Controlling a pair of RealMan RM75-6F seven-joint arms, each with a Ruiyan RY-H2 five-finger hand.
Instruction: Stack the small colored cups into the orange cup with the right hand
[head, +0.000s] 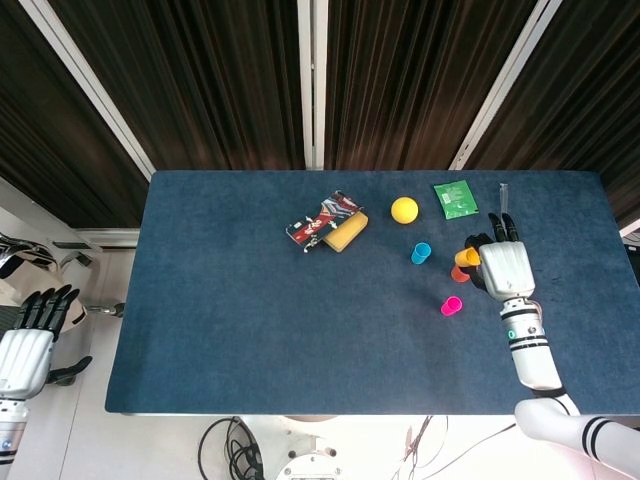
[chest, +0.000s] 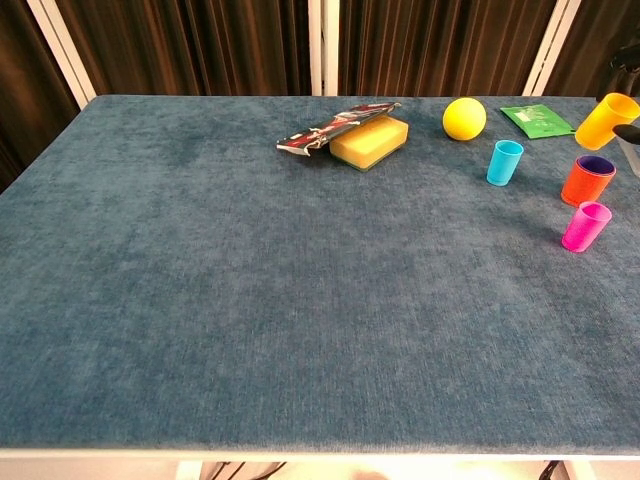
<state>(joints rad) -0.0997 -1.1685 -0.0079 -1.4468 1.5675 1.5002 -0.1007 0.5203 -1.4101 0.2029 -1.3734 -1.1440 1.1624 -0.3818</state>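
At the right edge of the chest frame, your right hand (head: 506, 270) is carrying the small yellow-orange plastic cup (chest: 606, 120); its fingers (head: 473, 244) curl round the cup, which hangs tilted in the air, mouth toward the upper right. Most of the hand is cut off in the chest view, so judge the grip from the head view, where the cup shows as a small yellow-orange patch at the hand's left side.

Just below the carried cup, the orange plastic cup (chest: 586, 180) stands upright on the dark blue felt surface (chest: 250, 300), and a purple rim shows inside its mouth, so one cup seems to be nested already. You look to be midway through the second cup: lifted, brought near, not yet dropped in.

Next, you need to turn the carried cup upright, base down, centre it over the orange cup's mouth, lower it, and spread the fingers only once it has seated. Coming in off-centre could tip the orange cup.

Near the orange cup, toward the lower right of the chest frame, the small pink plastic cup (chest: 585, 226) waits upright; the small light-blue plastic cup (chest: 504, 162) stands further left.

Far at the lower left of the head frame, your left hand (head: 28, 345) hangs off the surface, fingers extended side by side, holding nothing.
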